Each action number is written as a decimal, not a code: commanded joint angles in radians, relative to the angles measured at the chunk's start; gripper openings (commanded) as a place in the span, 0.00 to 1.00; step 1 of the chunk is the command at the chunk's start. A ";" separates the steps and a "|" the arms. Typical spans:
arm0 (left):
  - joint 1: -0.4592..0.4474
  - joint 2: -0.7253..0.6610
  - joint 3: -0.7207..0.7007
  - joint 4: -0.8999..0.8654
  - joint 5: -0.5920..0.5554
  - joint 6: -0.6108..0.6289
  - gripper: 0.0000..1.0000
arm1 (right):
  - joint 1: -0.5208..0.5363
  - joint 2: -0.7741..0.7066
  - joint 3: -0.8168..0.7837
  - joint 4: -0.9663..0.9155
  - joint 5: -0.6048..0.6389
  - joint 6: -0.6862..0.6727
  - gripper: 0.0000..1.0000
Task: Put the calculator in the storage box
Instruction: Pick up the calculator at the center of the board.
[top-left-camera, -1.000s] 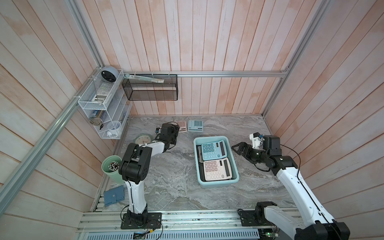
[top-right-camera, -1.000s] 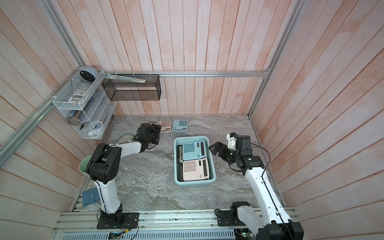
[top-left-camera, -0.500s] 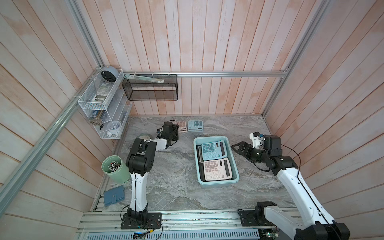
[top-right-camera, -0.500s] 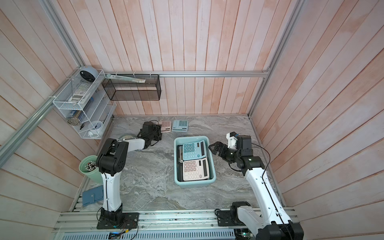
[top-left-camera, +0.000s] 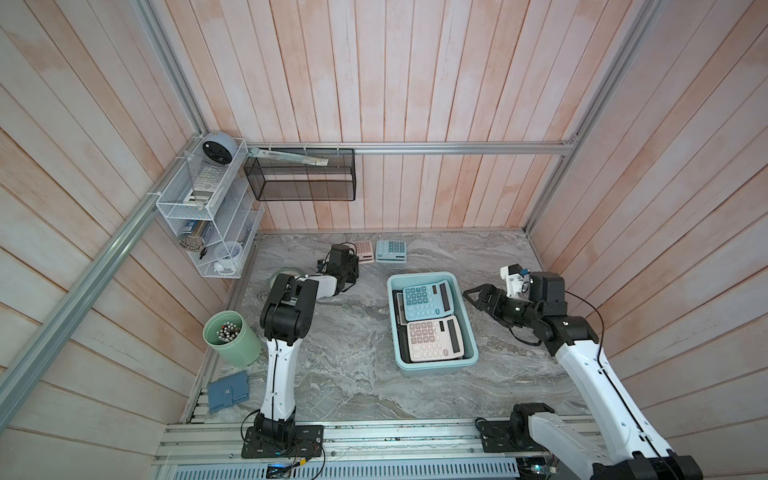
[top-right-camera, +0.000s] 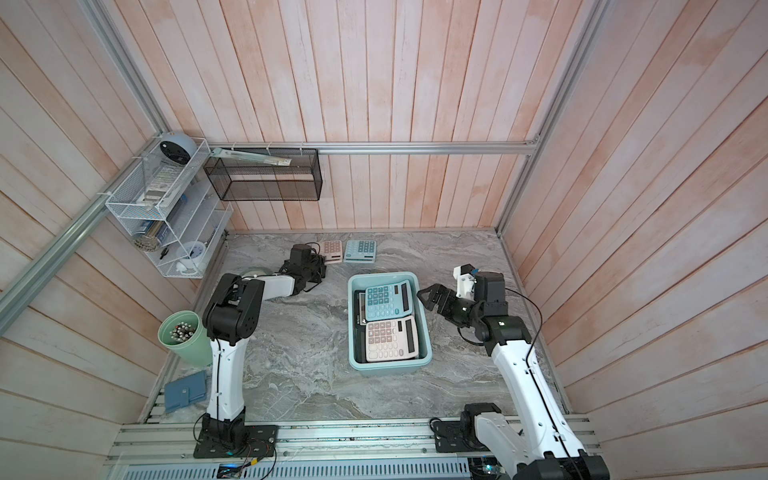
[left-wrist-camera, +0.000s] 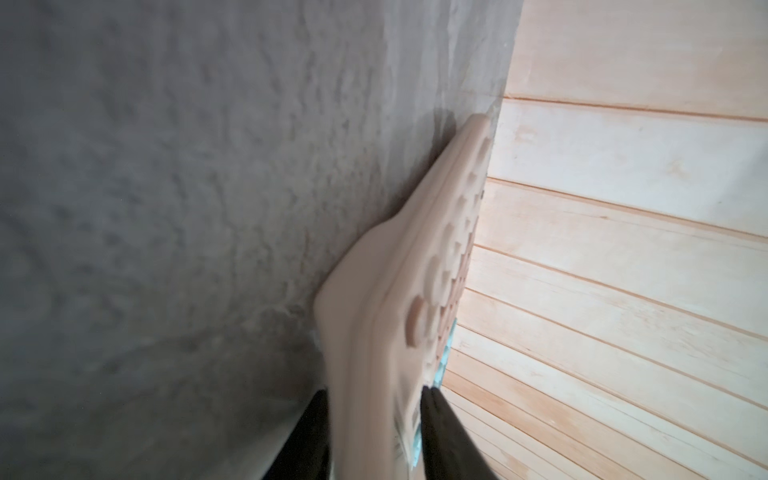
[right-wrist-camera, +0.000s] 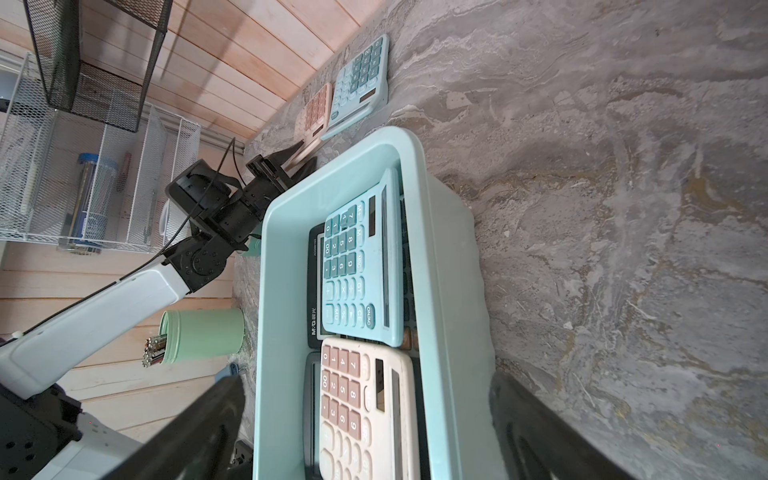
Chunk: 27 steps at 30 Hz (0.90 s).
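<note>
A pink calculator (top-left-camera: 365, 250) (top-right-camera: 332, 250) lies at the back of the marble table beside a teal calculator (top-left-camera: 391, 251) (right-wrist-camera: 361, 72). My left gripper (top-left-camera: 355, 261) (left-wrist-camera: 374, 395) is shut on the pink calculator (left-wrist-camera: 415, 311), one black finger on each face of its near edge; it also shows in the right wrist view (right-wrist-camera: 297, 160). The pale teal storage box (top-left-camera: 436, 368) (top-right-camera: 390, 368) (right-wrist-camera: 282, 332) holds a teal calculator (top-left-camera: 426, 299) and a cream one (top-left-camera: 432, 338) over black ones. My right gripper (top-left-camera: 471, 297) (right-wrist-camera: 365, 376) stands open beside the box's right rim, holding nothing.
A green pen cup (top-left-camera: 230, 338) and a blue wallet (top-left-camera: 227, 395) sit at the left edge. A tape roll (top-left-camera: 282, 274) lies behind the left arm. A black mesh basket (top-left-camera: 301, 178) and a white wire rack (top-left-camera: 203, 216) hang on the walls.
My left arm has reached farther toward the back wall, and its jaws have closed on the pink calculator's edge. The right arm has not moved.
</note>
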 joint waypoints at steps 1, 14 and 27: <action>0.000 0.005 0.007 -0.011 -0.014 0.024 0.14 | -0.005 -0.023 -0.003 -0.022 -0.014 0.000 0.98; 0.013 -0.254 -0.185 -0.013 -0.046 0.115 0.00 | -0.005 -0.080 0.029 -0.074 -0.033 0.019 0.98; 0.013 -0.666 -0.398 -0.143 0.118 0.378 0.00 | -0.004 -0.100 0.069 -0.104 -0.101 0.030 0.98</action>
